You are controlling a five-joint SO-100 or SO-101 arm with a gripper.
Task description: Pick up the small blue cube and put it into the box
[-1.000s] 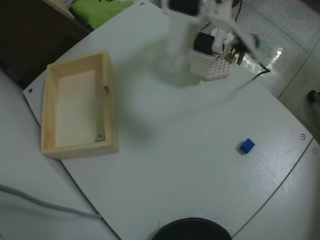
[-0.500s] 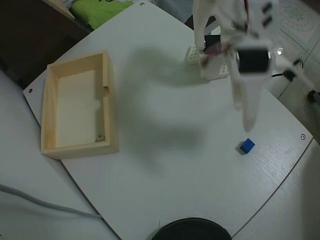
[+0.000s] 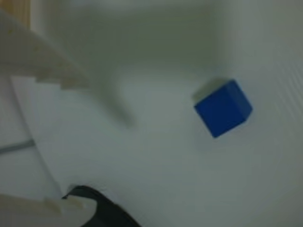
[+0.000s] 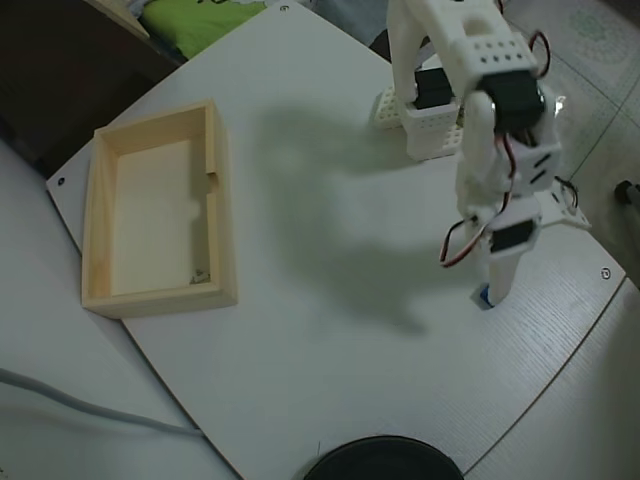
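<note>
The small blue cube [image 3: 222, 108] lies on the white table, right of centre in the wrist view, with nothing touching it. My gripper [image 3: 80, 142] is open: one white finger [image 3: 42, 61] shows at the upper left and the other [image 3: 42, 208] at the lower left, and the cube sits outside the gap, off to the right. From overhead, the gripper [image 4: 492, 290] hangs right over the cube [image 4: 484, 299], of which only a blue sliver shows. The pale wooden box [image 4: 225, 200] stands empty at the far left of the table.
A black round object [image 4: 385, 462] sits at the table's near edge. The arm's white base [image 4: 430, 130] stands at the back. A grey cable [image 4: 80, 405] runs at the lower left. The table's curved right edge [image 4: 600, 310] is close to the cube.
The arm has swung from the back of the table to the right and come down over the cube. The cube and the box have not moved.
</note>
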